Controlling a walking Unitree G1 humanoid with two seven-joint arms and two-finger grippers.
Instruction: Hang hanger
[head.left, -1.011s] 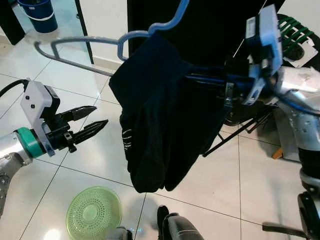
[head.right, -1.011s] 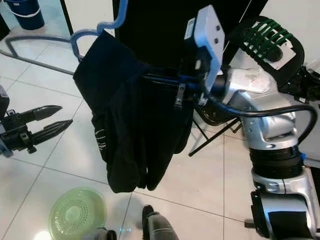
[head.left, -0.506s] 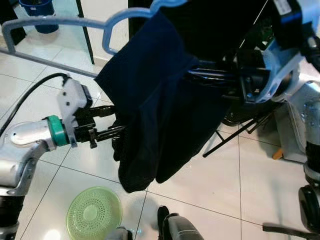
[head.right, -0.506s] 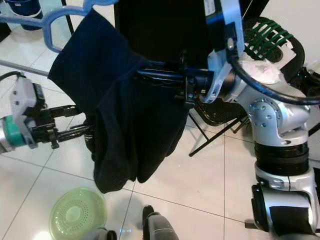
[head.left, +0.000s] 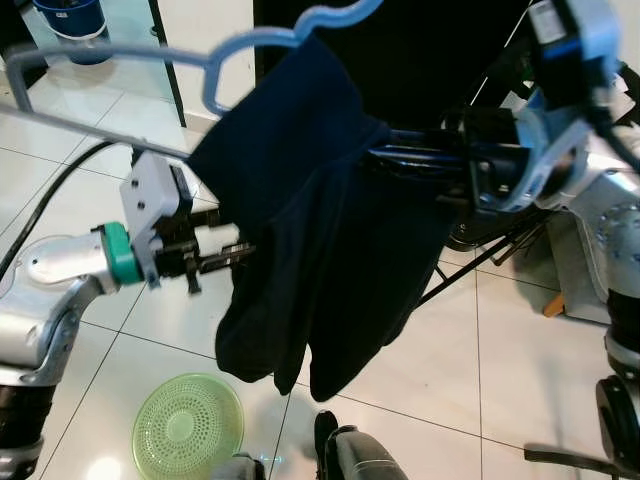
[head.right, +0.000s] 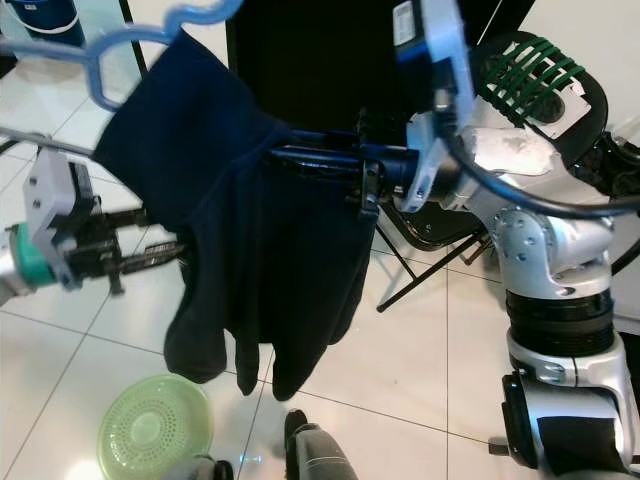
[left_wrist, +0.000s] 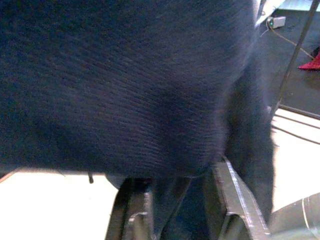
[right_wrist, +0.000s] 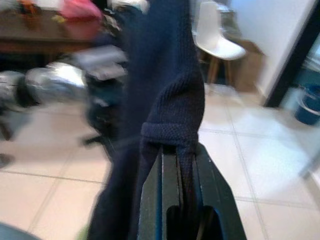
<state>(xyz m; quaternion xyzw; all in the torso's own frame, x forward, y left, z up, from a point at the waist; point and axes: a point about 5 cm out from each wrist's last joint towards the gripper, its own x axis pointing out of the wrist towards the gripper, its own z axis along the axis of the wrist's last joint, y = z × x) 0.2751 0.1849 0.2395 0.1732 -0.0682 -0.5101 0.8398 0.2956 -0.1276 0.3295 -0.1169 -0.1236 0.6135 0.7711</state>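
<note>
Right gripper (head.left: 400, 160) reaches in level from the right and is clamped on the hanger's shoulder through the dark navy garment (head.left: 310, 230) draped over it; the right wrist view has both black fingers (right_wrist: 210, 190) pinched together with a knitted fold (right_wrist: 172, 132) bunched at their tips. The light blue hanger (head.left: 250, 45) sits above and to the left of that grip, its hook (head.left: 335, 12) curling up at the top edge and one long arm stretching away leftward. Left gripper (head.left: 225, 255) comes in from the left, lower than the hanger, its tips pressed into the garment's left edge. From the left wrist view its fingers (left_wrist: 235, 200) stand apart with cloth hanging between them. A green round strainer (head.left: 188, 425) lies on the tiled floor (head.left: 520, 360) below the garment.
</note>
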